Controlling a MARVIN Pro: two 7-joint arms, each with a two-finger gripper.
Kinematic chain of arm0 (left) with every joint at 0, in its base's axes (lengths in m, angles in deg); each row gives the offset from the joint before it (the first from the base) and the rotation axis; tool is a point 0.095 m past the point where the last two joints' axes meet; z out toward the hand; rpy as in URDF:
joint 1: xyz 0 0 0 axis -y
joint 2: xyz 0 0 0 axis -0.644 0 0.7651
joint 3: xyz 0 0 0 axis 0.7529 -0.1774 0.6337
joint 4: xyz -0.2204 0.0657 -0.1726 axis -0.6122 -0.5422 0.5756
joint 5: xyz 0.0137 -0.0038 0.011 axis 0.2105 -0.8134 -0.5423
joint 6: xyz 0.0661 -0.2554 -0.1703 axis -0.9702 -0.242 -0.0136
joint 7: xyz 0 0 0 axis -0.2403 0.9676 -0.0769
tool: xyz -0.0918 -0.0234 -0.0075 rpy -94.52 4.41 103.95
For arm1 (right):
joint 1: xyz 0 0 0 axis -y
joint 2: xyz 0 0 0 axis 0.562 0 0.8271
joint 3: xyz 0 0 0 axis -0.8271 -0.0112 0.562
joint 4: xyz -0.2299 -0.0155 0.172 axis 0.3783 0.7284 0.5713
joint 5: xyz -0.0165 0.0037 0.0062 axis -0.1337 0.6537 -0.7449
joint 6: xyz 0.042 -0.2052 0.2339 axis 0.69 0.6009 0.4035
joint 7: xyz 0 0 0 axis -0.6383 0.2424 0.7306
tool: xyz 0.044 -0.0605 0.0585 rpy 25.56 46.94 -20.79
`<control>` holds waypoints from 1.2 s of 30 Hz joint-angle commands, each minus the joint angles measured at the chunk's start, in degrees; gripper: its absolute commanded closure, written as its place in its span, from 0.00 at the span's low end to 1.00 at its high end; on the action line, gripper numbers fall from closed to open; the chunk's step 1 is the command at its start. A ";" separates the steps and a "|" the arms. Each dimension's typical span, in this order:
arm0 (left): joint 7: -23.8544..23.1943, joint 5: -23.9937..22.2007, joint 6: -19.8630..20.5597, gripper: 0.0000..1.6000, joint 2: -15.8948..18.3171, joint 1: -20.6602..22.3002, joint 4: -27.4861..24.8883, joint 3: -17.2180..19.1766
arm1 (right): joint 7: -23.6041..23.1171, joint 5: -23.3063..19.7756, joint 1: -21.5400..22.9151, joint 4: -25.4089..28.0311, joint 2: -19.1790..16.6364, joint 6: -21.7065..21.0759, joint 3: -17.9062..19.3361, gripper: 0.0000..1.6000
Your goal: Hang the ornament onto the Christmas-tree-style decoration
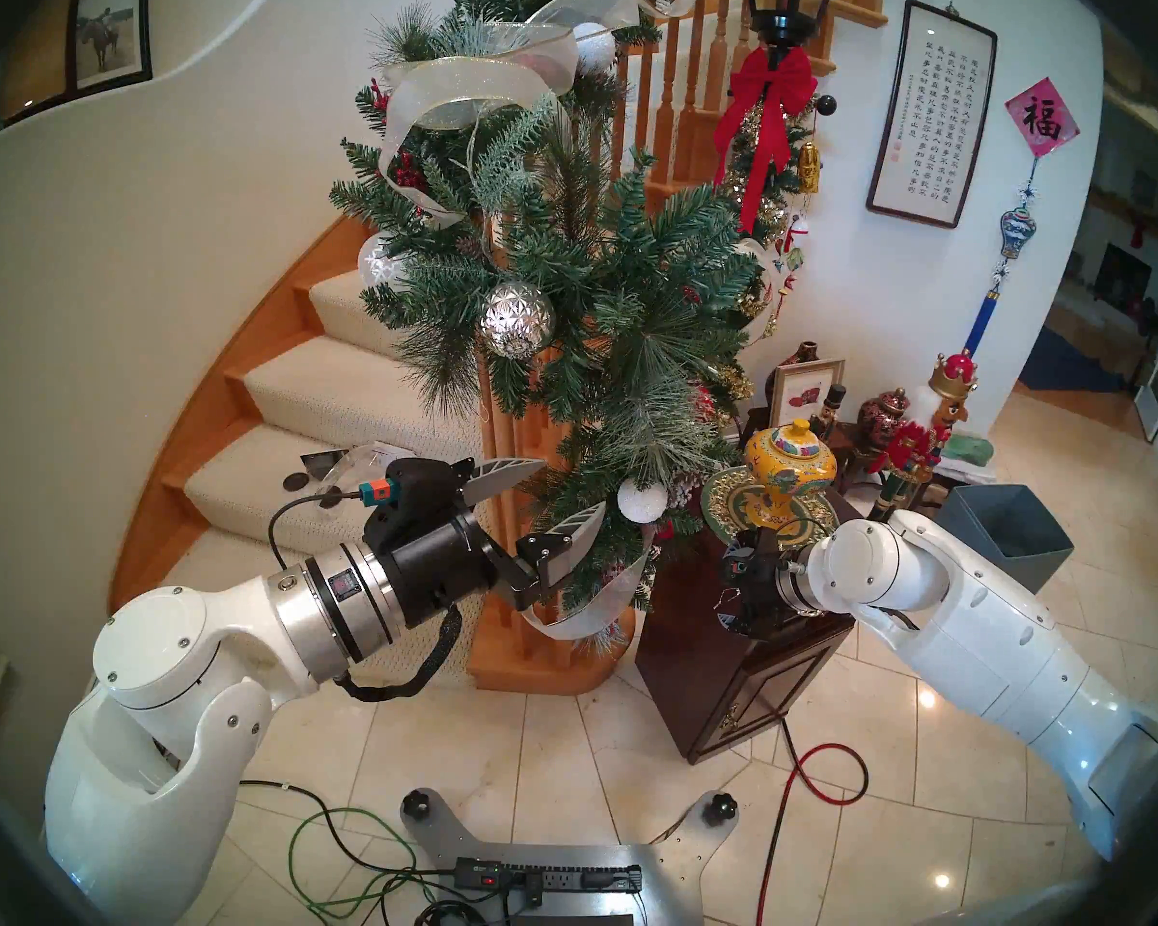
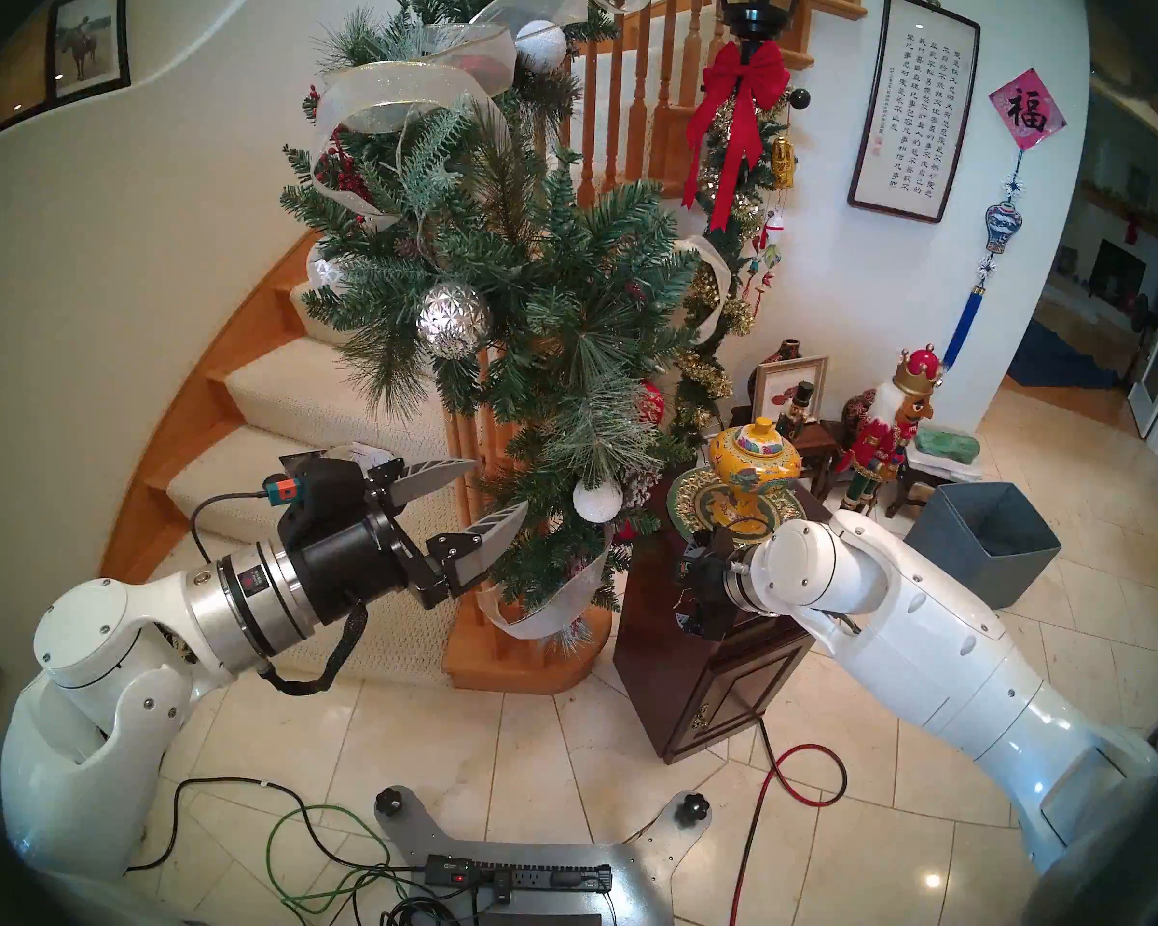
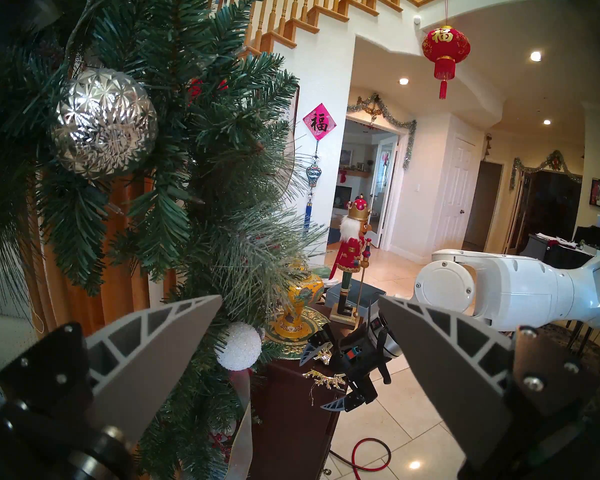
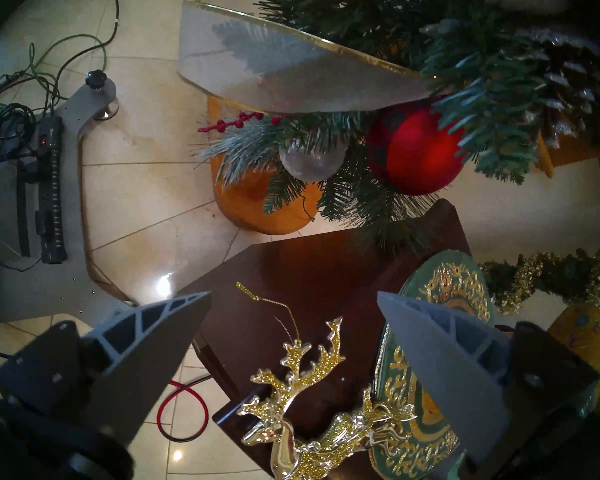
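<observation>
The ornament (image 4: 312, 413), a glittery gold-and-silver reindeer on a thin gold thread, lies flat on the dark wooden cabinet (image 4: 291, 261), its rear against a green plate. My right gripper (image 4: 293, 295) hovers just above it, open, one finger on each side and nothing held. The left wrist view shows that gripper (image 3: 321, 379) straddling the ornament (image 3: 326, 379). The Christmas-tree-style decoration (image 1: 603, 290), a bushy green garland with silver ribbon and balls, drapes down the stair post. My left gripper (image 1: 573, 487) is open, with its tips at the garland's lower needles beside a white ball (image 1: 642, 500).
A yellow lidded jar (image 1: 790, 463) on the green plate (image 1: 730, 504) crowds the cabinet top. Nutcrackers (image 1: 924, 437) and a grey bin (image 1: 1011, 537) stand to the right. Carpeted stairs (image 1: 336, 383) rise on the left. Cables, a red hose (image 1: 823, 771) and my base plate (image 1: 563, 851) lie on the tiles.
</observation>
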 commanded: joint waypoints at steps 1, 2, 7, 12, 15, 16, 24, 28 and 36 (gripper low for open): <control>-0.02 -0.02 -0.09 0.00 -0.03 0.05 -0.31 0.06 | 0.84 0.90 0.78 0.06 0.44 0.07 -0.01 0.00; -0.02 -0.02 -0.09 0.00 -0.03 0.05 -0.31 0.06 | 1.11 1.18 0.73 0.03 0.47 0.08 -0.09 0.00; -0.02 -0.02 -0.09 0.00 -0.03 0.05 -0.31 0.06 | 1.84 2.20 0.62 -0.13 0.56 0.20 -0.38 0.00; -0.02 -0.02 -0.09 0.00 -0.03 0.05 -0.31 0.06 | 2.58 3.09 0.49 -0.55 0.81 0.28 -0.60 0.00; -0.02 -0.02 -0.09 0.00 -0.03 0.05 -0.31 0.06 | 2.81 3.61 0.59 -0.88 0.96 0.26 -0.77 0.00; -0.02 -0.02 -0.09 0.00 -0.03 0.05 -0.31 0.06 | 2.82 3.69 0.62 -0.99 1.01 0.30 -0.78 0.00; -0.02 -0.02 -0.09 0.00 -0.03 0.05 -0.31 0.06 | 3.11 5.21 0.85 -1.53 1.14 0.37 -1.25 0.00; -0.02 -0.02 -0.09 0.00 -0.03 0.05 -0.31 0.06 | 3.27 5.64 0.93 -1.82 1.39 0.51 -1.34 0.00; -0.02 -0.02 -0.09 0.00 -0.03 0.05 -0.31 0.06 | 3.20 6.21 1.00 -1.91 1.91 0.38 -1.36 0.00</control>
